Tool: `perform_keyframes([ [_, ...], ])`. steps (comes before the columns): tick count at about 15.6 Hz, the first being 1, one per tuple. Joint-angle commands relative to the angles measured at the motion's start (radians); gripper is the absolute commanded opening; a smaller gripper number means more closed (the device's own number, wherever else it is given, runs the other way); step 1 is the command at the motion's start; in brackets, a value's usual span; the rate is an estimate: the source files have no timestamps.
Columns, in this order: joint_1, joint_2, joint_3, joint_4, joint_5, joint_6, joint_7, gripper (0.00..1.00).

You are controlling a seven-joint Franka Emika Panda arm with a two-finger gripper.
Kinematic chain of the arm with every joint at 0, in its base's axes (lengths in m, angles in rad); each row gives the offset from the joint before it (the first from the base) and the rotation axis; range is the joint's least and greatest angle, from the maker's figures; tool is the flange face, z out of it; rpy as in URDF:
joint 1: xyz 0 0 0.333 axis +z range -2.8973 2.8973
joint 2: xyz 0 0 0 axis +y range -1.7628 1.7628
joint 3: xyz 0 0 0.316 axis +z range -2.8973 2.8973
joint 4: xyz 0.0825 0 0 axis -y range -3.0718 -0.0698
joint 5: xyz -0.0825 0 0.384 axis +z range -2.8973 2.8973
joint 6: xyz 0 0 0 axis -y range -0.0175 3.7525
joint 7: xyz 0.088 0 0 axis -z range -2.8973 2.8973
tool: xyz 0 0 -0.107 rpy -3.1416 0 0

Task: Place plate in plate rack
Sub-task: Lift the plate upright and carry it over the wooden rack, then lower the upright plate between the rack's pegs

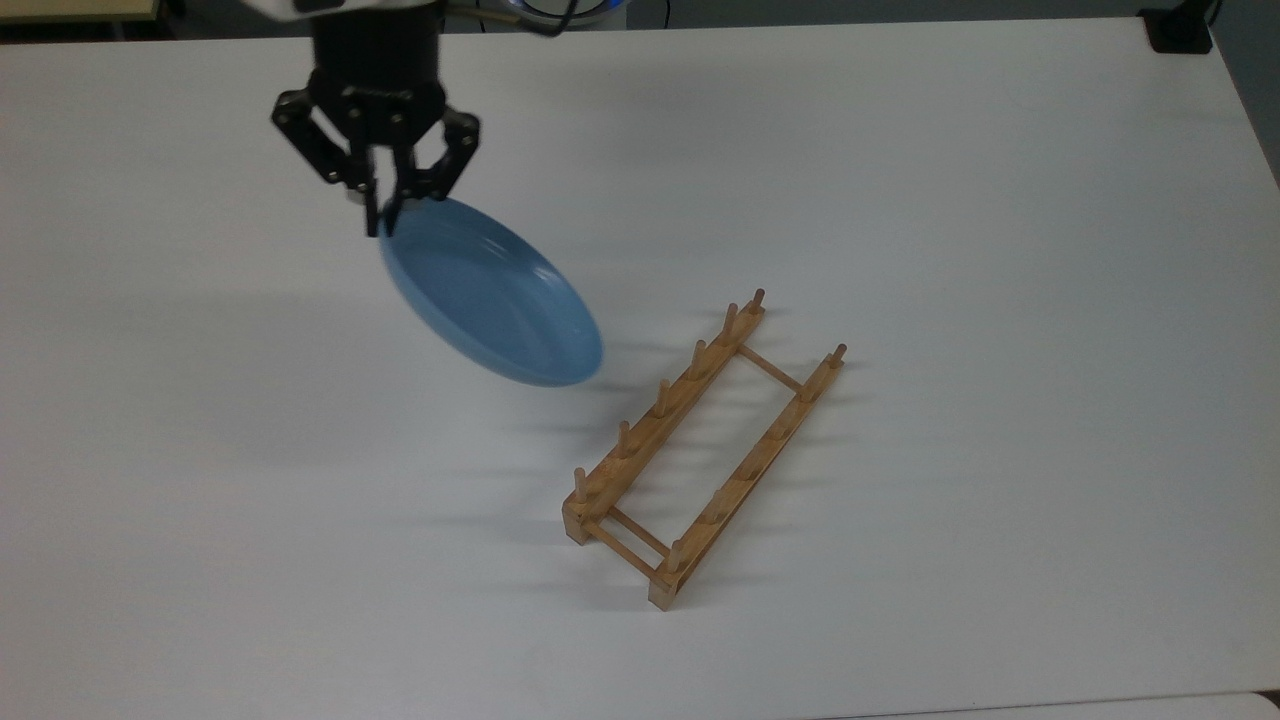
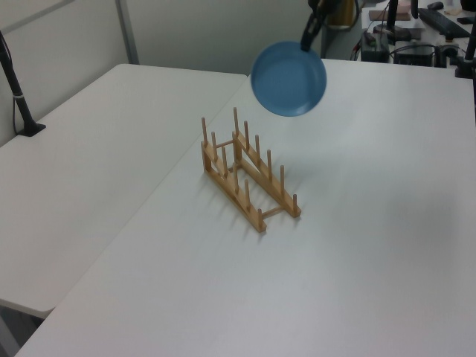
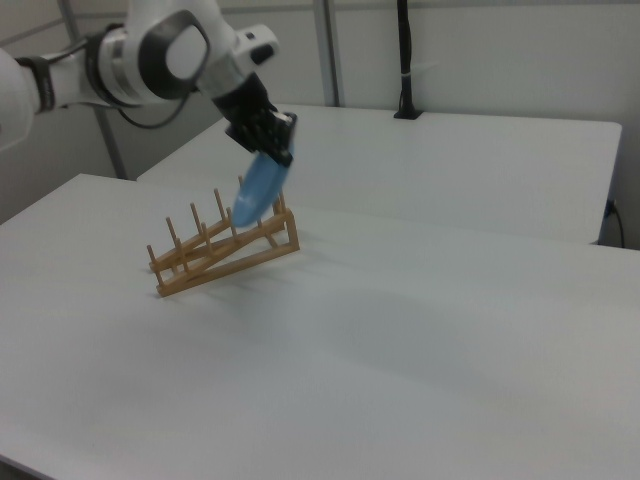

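Plate rack [image 1: 700, 450] flat on white table [image 1: 1000, 250], pegs up, slots unfilled. Beyond it, plate [image 1: 490, 295] in air, tilted steeply (hollow side facing top view's camera), clear of rack. Gripper [image 1: 385, 215] fingers pinched on plate's upper rim.
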Motion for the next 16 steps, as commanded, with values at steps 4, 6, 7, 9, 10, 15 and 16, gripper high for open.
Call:
perform_keyframes([
  [4,0.010,-0.039,0.149,0.012,-0.273,0.166,0.147,0.00],
  [6,0.012,-0.033,0.173,0.008,-0.379,0.246,0.163,0.00],
  [7,0.013,-0.030,0.181,0.002,-0.442,0.272,0.178,0.00],
  [9,0.025,-0.022,0.193,-0.011,-0.580,0.309,0.227,0.00],
  [10,0.039,-0.013,0.193,-0.021,-0.649,0.318,0.268,0.00],
  [15,0.070,0.049,0.203,-0.040,-0.920,0.316,0.483,0.00],
  [16,0.070,0.053,0.210,-0.043,-0.935,0.316,0.497,0.00],
])
